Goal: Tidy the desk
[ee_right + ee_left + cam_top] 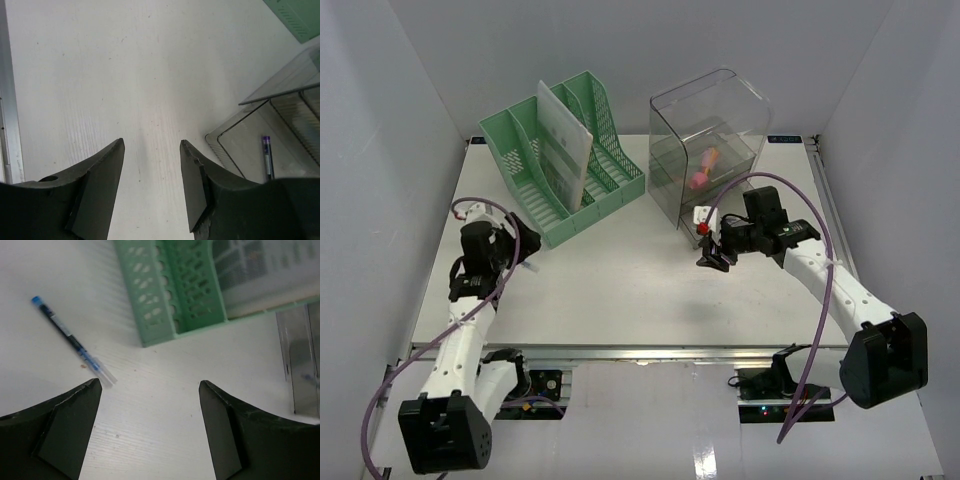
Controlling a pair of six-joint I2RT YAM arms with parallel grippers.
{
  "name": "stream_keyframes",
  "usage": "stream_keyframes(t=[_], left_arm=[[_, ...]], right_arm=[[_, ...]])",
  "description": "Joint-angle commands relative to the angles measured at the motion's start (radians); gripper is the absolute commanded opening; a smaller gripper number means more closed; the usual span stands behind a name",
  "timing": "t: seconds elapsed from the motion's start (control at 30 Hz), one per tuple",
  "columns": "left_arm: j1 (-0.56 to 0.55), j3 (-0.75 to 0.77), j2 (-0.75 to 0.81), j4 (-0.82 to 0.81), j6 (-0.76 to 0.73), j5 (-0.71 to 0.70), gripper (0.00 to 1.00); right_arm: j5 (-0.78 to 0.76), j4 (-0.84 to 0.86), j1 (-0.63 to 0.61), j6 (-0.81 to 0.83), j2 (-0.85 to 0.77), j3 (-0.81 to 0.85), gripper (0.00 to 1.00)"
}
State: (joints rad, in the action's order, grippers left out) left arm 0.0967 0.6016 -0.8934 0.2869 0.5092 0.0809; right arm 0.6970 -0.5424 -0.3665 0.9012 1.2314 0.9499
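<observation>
The white desk (620, 295) has a silver rail along its front edge. My left gripper (150, 382) hovers open over bare desk at the left, with nothing between its fingers. A blue pen with a clear cap (72, 340) lies on the desk just beyond its left fingertip, apart from it. In the top view the left gripper (516, 255) is near the front corner of the green file rack (565, 160). My right gripper (151, 141) is open and empty over the desk, just in front of the clear drawer box (710, 140). From above, the right gripper (713, 258) points left and down.
A drawer (250, 150) of the clear box stands pulled out, with a purple-capped pen (267, 157) lying inside. Pink items (705, 165) show through the box's wall. A white sheet (565, 145) stands in the green rack (170, 285). White walls enclose the desk.
</observation>
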Motion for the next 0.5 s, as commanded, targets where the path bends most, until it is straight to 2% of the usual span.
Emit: stream_keyframes(t=[0.0,0.07,0.13,0.27,0.47], left_arm=[[0.091,0.014,-0.102,0.084,0.219,-0.040,0.80],[0.092,0.064,-0.158,0.165,0.267,-0.153,0.71],[0.092,0.160,-0.292,0.241,0.294,-0.210,0.65],[0.092,0.309,-0.508,0.362,0.313,-0.231,0.64],[0.092,0.356,-0.600,0.375,0.316,-0.238,0.65]], right_arm=[[0.101,0.021,0.046,-0.042,-0.056,-0.017,0.56],[0.111,0.027,0.056,-0.047,-0.071,-0.022,0.56],[0.119,0.035,0.065,-0.054,-0.089,-0.029,0.56],[0.115,0.044,0.080,-0.062,-0.106,-0.035,0.56],[0.126,0.048,0.105,-0.065,-0.133,-0.043,0.57]])
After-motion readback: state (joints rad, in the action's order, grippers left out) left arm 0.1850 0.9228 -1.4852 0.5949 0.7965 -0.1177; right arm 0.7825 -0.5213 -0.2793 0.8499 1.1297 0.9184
